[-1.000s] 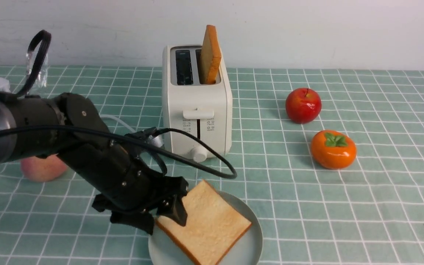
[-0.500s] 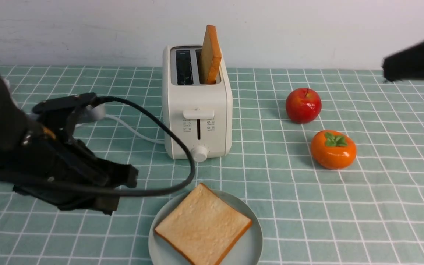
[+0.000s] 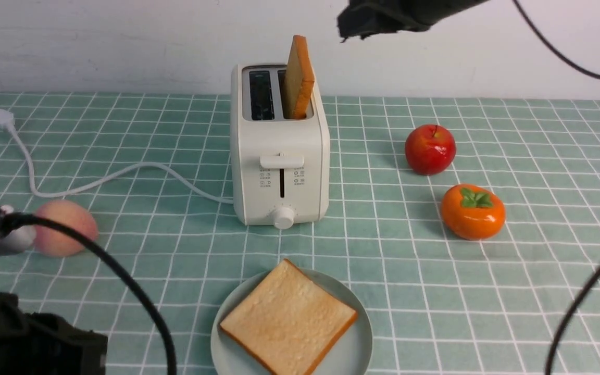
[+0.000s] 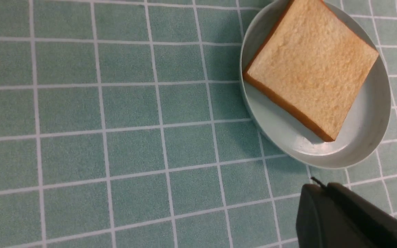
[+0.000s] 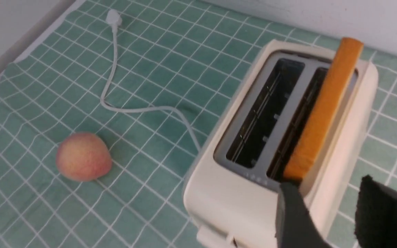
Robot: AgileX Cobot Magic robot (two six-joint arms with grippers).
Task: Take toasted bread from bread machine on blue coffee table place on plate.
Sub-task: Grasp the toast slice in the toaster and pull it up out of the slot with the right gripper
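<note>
The cream-white bread machine [image 3: 279, 156] stands mid-table on the teal checked coffee table [image 3: 383, 271]. One toast slice [image 3: 298, 78] stands upright in its right slot; the left slot is empty. The other slice [image 3: 287, 317] lies flat on the pale plate [image 3: 356, 348] at the front. My left arm [image 3: 29, 338] sits low at the front left; in the left wrist view its gripper [image 4: 319, 186] is shut and empty beside the plate [image 4: 322, 151]. My right gripper [image 3: 354, 23] hovers above and right of the toaster. In the right wrist view it [image 5: 327, 189] is open by the slice's [image 5: 322, 110] near end.
A red apple [image 3: 429, 149] and an orange persimmon [image 3: 472, 211] lie right of the toaster. A peach [image 3: 63, 227] lies at the left. The white power cord [image 3: 123, 172] runs left from the toaster to its plug [image 3: 0, 119]. A white wall stands behind.
My left gripper has drawn back from the slice on the plate to the front left corner. My right gripper has swung up and leftward to above the toaster.
</note>
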